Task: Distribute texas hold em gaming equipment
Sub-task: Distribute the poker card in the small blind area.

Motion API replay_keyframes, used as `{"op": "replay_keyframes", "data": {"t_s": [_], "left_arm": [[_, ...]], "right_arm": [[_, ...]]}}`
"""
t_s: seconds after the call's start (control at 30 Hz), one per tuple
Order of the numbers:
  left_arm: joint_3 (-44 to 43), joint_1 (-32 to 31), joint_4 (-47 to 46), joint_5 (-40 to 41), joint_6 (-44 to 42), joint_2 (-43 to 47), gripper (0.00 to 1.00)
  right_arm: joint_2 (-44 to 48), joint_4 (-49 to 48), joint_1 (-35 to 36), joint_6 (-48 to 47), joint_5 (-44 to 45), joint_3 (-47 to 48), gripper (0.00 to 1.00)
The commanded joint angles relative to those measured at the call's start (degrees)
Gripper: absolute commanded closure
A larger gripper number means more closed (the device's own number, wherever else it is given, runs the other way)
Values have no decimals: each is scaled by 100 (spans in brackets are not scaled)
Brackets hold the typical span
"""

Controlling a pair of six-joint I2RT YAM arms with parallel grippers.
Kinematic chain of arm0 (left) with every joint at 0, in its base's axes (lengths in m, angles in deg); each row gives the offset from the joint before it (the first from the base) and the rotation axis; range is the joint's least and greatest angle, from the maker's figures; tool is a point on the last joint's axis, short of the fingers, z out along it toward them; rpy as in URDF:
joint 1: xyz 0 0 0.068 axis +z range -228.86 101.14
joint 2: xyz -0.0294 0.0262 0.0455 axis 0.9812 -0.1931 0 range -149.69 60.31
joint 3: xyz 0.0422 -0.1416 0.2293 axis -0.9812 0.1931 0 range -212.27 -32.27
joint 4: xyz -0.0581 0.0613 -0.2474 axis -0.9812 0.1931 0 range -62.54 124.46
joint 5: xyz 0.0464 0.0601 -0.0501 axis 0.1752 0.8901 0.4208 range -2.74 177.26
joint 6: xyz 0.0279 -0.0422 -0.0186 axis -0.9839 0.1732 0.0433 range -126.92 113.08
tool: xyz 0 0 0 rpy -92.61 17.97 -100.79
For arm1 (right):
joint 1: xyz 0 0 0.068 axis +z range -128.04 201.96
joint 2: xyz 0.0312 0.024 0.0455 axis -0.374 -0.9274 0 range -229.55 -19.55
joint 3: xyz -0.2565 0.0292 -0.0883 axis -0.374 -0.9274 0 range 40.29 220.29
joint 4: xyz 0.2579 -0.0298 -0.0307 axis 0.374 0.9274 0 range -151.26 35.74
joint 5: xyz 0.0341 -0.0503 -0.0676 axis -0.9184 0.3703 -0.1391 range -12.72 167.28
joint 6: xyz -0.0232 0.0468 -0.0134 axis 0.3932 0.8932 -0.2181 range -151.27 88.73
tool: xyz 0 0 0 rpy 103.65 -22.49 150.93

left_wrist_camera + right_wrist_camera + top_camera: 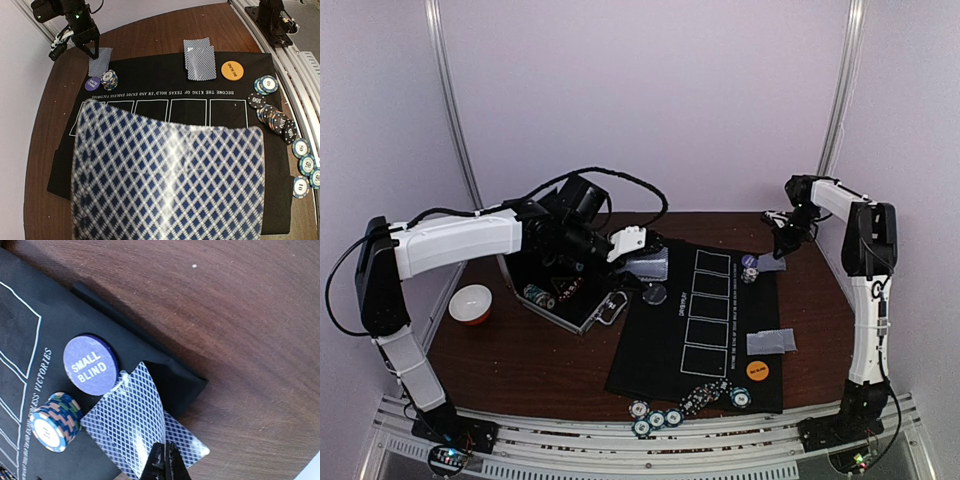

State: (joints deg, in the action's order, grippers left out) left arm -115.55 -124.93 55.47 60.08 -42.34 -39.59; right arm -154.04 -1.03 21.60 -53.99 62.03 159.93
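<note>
Overhanging the mat (60, 300) corner, cards (130, 420) pinched by right pincer (165, 460), tabletop (225, 315) alongside.

The purple disc (90, 365), near the far right corner of the surface (240, 315), carries "SMALL BLIND" in white capitals. Along the black mat (150, 75) runs one white line, upside down in the left wrist view: "BECOME THE KING OF TEXAS HOLD'EM AND ENJOY ENDLESS VICTORIES". The right wrist view catches its last words, ending in "VICTORIES". The orange disc (230, 69) has dark lettering that appears to say "BIG BLIND". Towards the near edge of the surface, a dark chip (256, 100) shows "100" and two teal chips (301, 147) show "50". The number on the chip stack (54, 421) beside the purple disc is "10".
</note>
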Motion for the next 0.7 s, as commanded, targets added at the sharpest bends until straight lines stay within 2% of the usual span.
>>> {"op": "replay_keyframes", "data": {"t_s": [0.0,0.13,0.23,0.37,0.53,0.67], "left_arm": [[-201,45,-102,9,54,-36,45],[-206,46,-103,26,48,-55,45],[-206,48,-103,28,51,-67,45],[-214,51,-103,38,35,-85,45],[-214,53,-103,28,28,-74,45],[-230,47,-103,21,19,-54,45]], "right_arm": [[-22,-137,59,-307,465,103,100],[-7,-212,127,-426,557,104,100],[-13,-242,161,-450,621,95,95],[33,-364,190,-330,1025,104,83],[277,-602,232,-4,1650,134,57],[615,-860,386,240,2216,124,41]]}}
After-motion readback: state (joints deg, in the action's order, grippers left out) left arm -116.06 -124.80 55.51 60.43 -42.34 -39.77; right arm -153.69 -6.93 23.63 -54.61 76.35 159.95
